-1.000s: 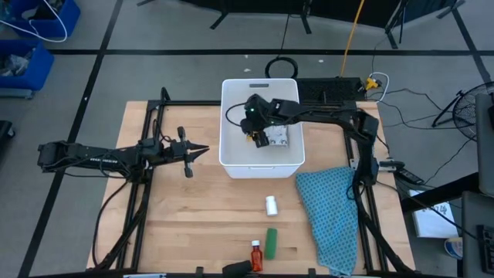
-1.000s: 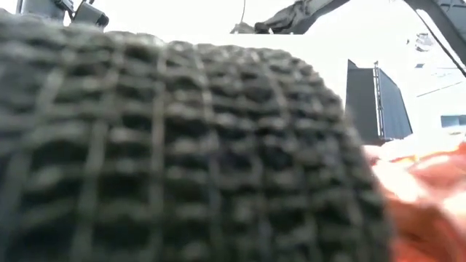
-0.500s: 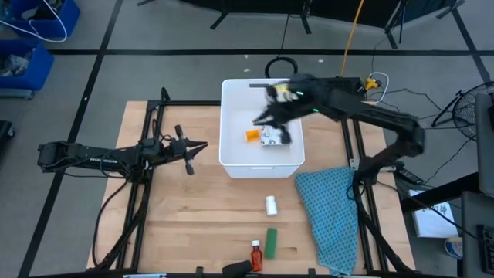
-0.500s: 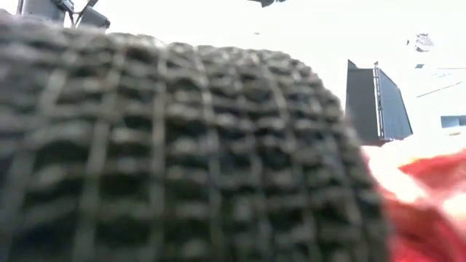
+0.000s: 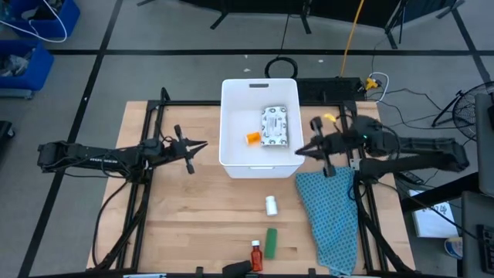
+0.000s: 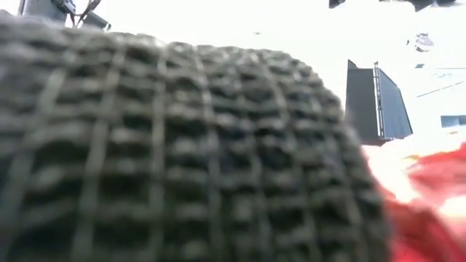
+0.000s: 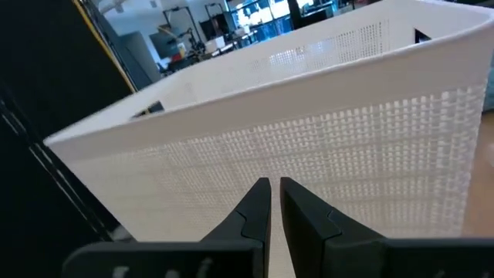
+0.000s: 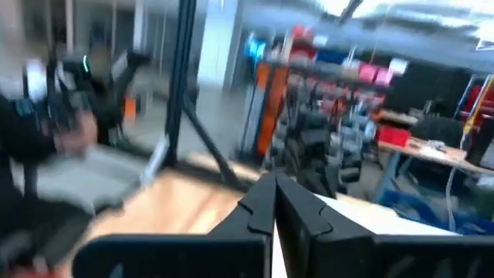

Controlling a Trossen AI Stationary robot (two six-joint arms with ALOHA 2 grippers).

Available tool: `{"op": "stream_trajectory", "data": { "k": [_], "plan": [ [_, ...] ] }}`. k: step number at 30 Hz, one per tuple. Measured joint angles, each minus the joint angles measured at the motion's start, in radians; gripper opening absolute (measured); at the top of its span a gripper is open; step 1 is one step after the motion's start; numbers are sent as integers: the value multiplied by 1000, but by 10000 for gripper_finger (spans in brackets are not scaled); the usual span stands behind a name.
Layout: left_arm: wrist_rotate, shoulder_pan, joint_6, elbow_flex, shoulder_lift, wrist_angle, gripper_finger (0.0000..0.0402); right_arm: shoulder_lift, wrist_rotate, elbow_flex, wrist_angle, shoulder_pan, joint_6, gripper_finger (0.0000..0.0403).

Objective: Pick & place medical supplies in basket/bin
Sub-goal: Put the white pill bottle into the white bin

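Note:
The white bin (image 5: 261, 158) stands at the table's far middle. On its floor a speckled white packet (image 5: 275, 126) lies flat beside a small orange item (image 5: 252, 137). On the table nearer me lie a white bottle (image 5: 271, 205), a green box (image 5: 272, 240), an orange-red bottle (image 5: 255, 255) and a black piece (image 5: 238, 267). My right gripper (image 5: 299, 150) hangs shut just right of the bin, holding nothing, as its wrist view (image 8: 272, 197) also shows. My left gripper (image 5: 202, 145) is shut left of the bin, pointing at the bin's wall (image 7: 324, 147).
A teal cloth (image 5: 328, 212) lies on the table's right side, under my right arm. In the low view a dark woven surface (image 6: 182, 145) fills most of the picture, with something red-orange (image 6: 429, 196) beside it. Bare wood lies left of the supplies.
My right gripper has risen out of the bin and swung toward the table's right edge, still moving just right of the bin. The packet and the small orange item now lie uncovered on the bin floor.

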Motion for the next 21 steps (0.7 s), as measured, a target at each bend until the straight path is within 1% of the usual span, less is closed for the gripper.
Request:
{"op": "stream_trajectory", "data": {
  "k": [2, 4, 6, 8, 10, 12, 15, 18, 21],
  "plan": [
    [0, 0, -41, 0, 0, -1, 35, -64, 27, -122, 188, 12, 84, 0],
    [0, 0, -67, 0, 0, 0, 35, -109, 48, -221, 307, 16, 138, 0],
    [0, 0, -78, 0, 0, 0, 35, -140, 95, -294, 334, 14, 152, 0],
    [4, 0, -89, 0, 0, -2, 35, -157, 96, -351, 332, 17, 152, 0],
    [10, 0, -92, 0, 0, -4, 35, -169, 98, -389, 366, 17, 149, 0],
    [17, 0, -92, 0, 0, -3, 35, -171, 106, -428, 410, 18, 129, 0],
    [4, 0, -96, 0, 0, 8, 35, -168, 153, -484, 475, 19, 81, 0],
    [-21, 0, -90, 0, 0, 9, 35, -176, 177, -505, 522, 15, 62, 0],
    [-24, 0, -52, 0, 0, -15, 35, -186, 177, -513, 517, 9, 63, 0]
  ]
}}
